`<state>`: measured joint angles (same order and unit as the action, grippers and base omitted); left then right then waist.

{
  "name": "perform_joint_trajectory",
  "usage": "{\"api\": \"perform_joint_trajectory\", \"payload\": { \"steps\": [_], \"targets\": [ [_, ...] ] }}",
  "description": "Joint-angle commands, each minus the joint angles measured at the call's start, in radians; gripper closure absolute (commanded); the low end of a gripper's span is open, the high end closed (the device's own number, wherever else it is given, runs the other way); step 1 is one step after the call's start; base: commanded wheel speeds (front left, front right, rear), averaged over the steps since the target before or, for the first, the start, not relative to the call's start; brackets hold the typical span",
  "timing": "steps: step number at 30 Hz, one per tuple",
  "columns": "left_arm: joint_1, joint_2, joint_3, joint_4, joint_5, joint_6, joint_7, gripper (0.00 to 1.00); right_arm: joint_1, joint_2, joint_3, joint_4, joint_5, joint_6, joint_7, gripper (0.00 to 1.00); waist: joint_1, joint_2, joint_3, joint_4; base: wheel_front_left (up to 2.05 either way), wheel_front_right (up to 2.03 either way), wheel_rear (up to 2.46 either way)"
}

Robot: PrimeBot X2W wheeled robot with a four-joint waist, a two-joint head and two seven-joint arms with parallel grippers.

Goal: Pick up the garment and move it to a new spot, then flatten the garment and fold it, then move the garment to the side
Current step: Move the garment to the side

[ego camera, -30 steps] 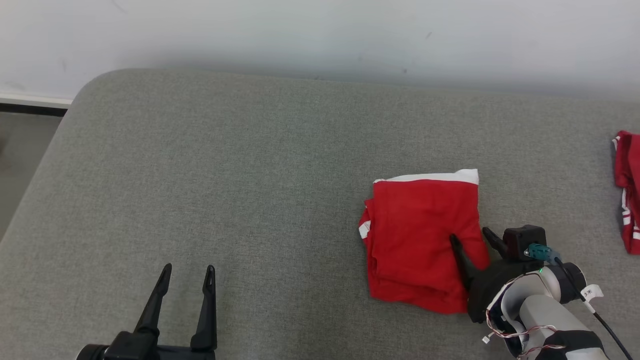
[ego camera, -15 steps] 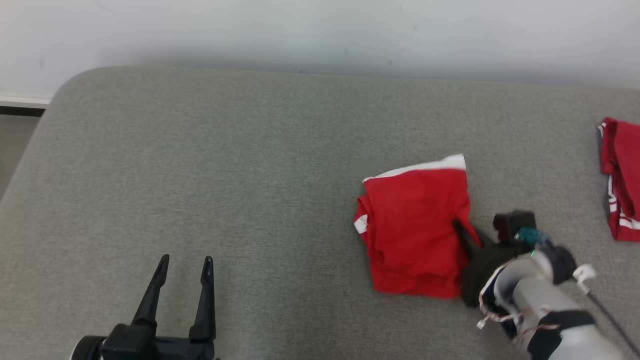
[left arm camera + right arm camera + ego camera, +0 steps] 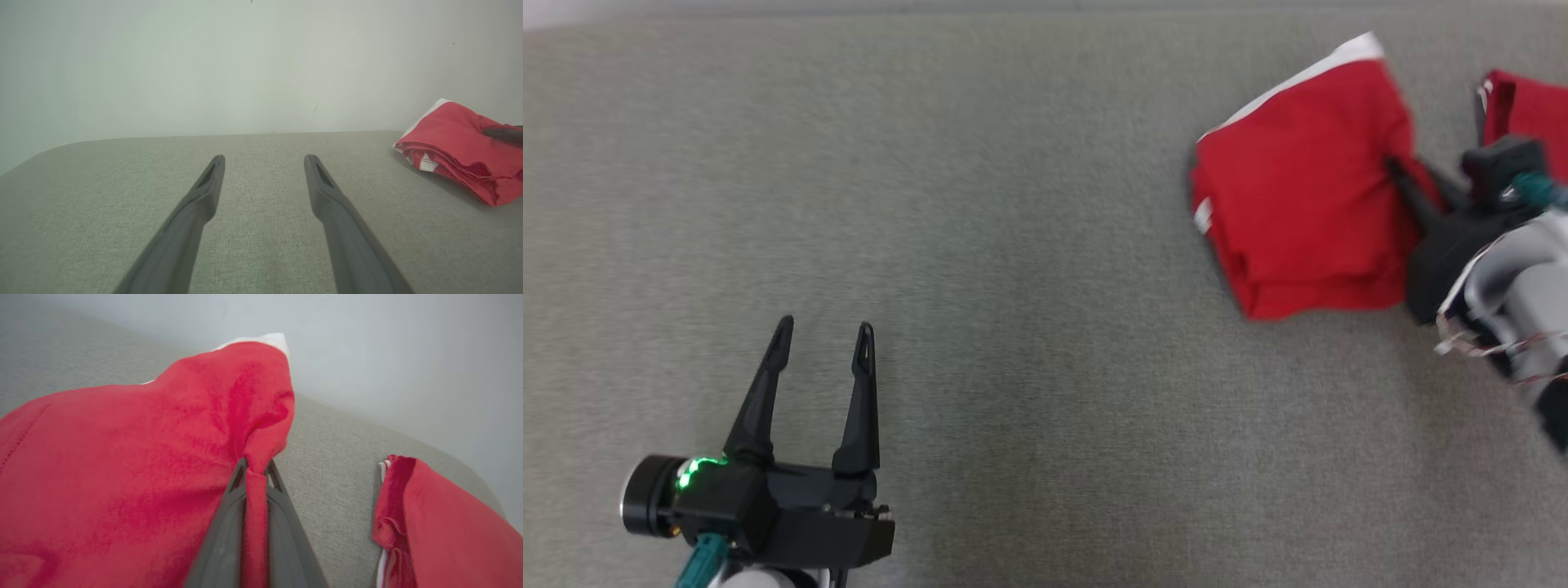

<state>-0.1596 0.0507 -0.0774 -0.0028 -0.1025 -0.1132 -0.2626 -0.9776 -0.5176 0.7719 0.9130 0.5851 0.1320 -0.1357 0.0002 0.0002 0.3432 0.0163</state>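
One folded garment (image 3: 1298, 188) pinched by right gripper (image 3: 256, 469), second garment (image 3: 1523, 110) near

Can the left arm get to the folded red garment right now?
Probably yes: bare grey cushion lies between the open left gripper and the folded red garment, though the right gripper pinches its edge.

Plain indoor room; I can't tell home from lab. A grey cloth-covered pad (image 3: 81, 183) with a rounded corner sits against a bare pale wall (image 3: 204, 61). A folded red garment (image 3: 1298, 180) and a second garment (image 3: 441, 522) rest on it, suggesting laundry work.
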Motion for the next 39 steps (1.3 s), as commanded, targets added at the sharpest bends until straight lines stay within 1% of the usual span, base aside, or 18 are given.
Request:
{"api": "perform_joint_trajectory", "payload": {
  "steps": [1,6,8,9,10,17,21,24,28,30,31,32,33,36,39],
  "targets": [
    [-0.024,0.001,0.006,-0.014,0.013,0.007,-0.003,0.00,-0.034,-0.039,0.014,-0.013,0.021,-0.003,-0.002,1.00,-0.0002,-0.0002,0.125,-0.102,0.00,0.00,0.00],
    [-0.042,0.004,0.022,-0.063,0.034,0.014,-0.003,0.00,-0.097,-0.161,0.053,-0.040,0.061,-0.003,-0.010,1.00,-0.0002,-0.0002,0.183,-0.149,0.00,0.00,0.00],
    [-0.037,0.011,0.027,-0.081,0.040,0.015,-0.003,0.00,-0.123,-0.199,0.065,-0.049,0.074,-0.003,-0.008,1.00,-0.0002,-0.0002,0.199,-0.169,0.00,0.00,0.00],
    [-0.033,0.014,0.029,-0.091,0.044,0.016,-0.003,0.00,-0.135,-0.217,0.067,-0.049,0.082,-0.003,-0.009,1.00,-0.0002,-0.0002,0.204,-0.178,0.00,0.00,0.00],
    [-0.033,0.014,0.029,-0.091,0.044,0.016,-0.003,0.00,-0.135,-0.217,0.067,-0.049,0.082,-0.003,-0.009,1.00,-0.0002,-0.0002,0.204,-0.178,0.00,0.00,0.00],
    [-0.010,0.032,0.034,-0.158,0.066,0.020,-0.003,0.00,-0.195,-0.326,0.088,-0.049,0.130,-0.003,0.003,1.00,-0.0002,-0.0002,0.231,-0.215,0.00,0.00,0.00],
    [-0.013,0.037,0.028,-0.180,0.073,0.019,-0.003,0.00,-0.225,-0.366,0.095,-0.026,0.145,-0.003,0.007,1.00,-0.0002,-0.0002,0.247,-0.217,0.00,0.00,0.00],
    [-0.019,0.039,0.020,-0.189,0.078,0.018,-0.003,0.00,-0.241,-0.381,0.107,0.008,0.142,-0.003,0.005,1.00,-0.0002,-0.0002,0.257,-0.212,0.00,0.00,0.00],
    [-0.026,0.043,0.014,-0.190,0.077,0.016,-0.003,0.00,-0.263,-0.385,0.133,0.062,0.125,-0.003,0.002,1.00,-0.0002,-0.0002,0.267,-0.201,0.00,0.00,0.00],
    [-0.030,0.045,0.013,-0.190,0.077,0.016,-0.003,0.00,-0.276,-0.373,0.131,0.100,0.133,-0.003,-0.006,1.00,-0.0002,-0.0002,0.271,-0.196,0.00,0.00,0.00],
    [-0.031,0.044,0.012,-0.190,0.077,0.017,-0.003,0.00,-0.283,-0.369,0.127,0.119,0.130,-0.003,-0.016,0.77,-0.0002,-0.0002,0.272,-0.193,0.00,0.00,0.00],
    [-0.032,0.044,0.012,-0.190,0.077,0.019,-0.003,0.00,-0.290,-0.360,0.127,0.134,0.125,-0.003,-0.028,0.04,-0.0002,-0.0002,0.272,-0.190,0.00,0.00,0.00],
    [-0.031,0.044,0.013,-0.191,0.076,0.021,-0.003,0.00,-0.292,-0.353,0.133,0.150,0.116,-0.003,-0.033,0.00,-0.0002,-0.0002,0.271,-0.188,0.00,0.00,0.00],
    [-0.030,0.043,0.014,-0.184,0.071,0.023,-0.003,0.00,-0.317,-0.343,0.150,0.194,0.083,-0.003,-0.054,0.00,-0.0002,-0.0002,0.259,-0.184,0.00,0.00,0.00],
    [-0.025,0.040,0.016,-0.173,0.064,0.025,-0.003,0.00,-0.343,-0.322,0.134,0.223,0.074,-0.003,-0.089,0.00,-0.0002,-0.0002,0.229,-0.182,0.00,0.00,0.00]
  ]
}}
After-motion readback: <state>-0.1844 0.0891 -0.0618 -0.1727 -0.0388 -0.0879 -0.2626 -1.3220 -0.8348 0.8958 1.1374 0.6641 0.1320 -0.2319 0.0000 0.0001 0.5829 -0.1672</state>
